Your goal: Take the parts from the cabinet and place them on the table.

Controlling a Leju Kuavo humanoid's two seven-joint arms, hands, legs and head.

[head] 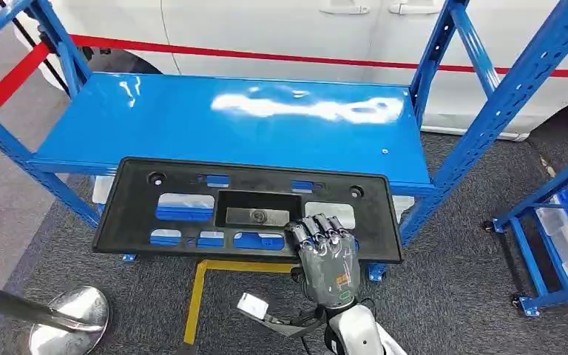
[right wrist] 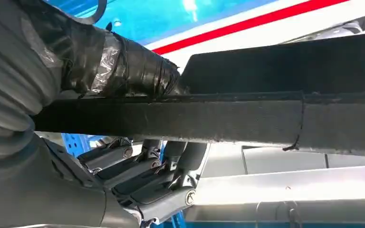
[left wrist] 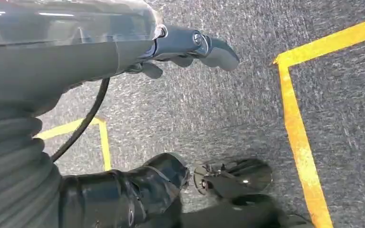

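Stanchion base: a shiny round metal foot (head: 70, 316) with a slanted pole stood on the grey carpet at the near left, well apart from the rack.
Floor tape: a yellow line (head: 194, 299) ran up the carpet and turned right under the near edge of the panel; the left wrist view showed more yellow tape (left wrist: 297, 128) on the same grey carpet.
Left hand: the left hand (left wrist: 190, 47) hung over the floor with its dark fingers (left wrist: 218, 52) extended and nothing in them.
Blue rack: the glossy blue shelf (head: 192, 118) sat between blue uprights, with a white vehicle body bearing a red stripe (head: 266, 55) behind it.
Black panel: a long, flat black plastic part (head: 140, 200) with several rectangular cut-outs lay level in front of the shelf's near edge, overlapping that edge; blue showed through the cut-outs.
Right hand: the right hand (head: 325, 255) gripped the panel's near edge, right of centre, fingers (head: 318, 228) wrapped over the top face. In the right wrist view the taped thumb (right wrist: 128, 66) pressed one face of the panel's edge (right wrist: 247, 118) and the dark fingers (right wrist: 138, 171) closed on the opposite face, so the hand was clamped on the panel.
Right side: a second blue frame on castors (head: 555, 222) stood on the carpet, apart from the rack.
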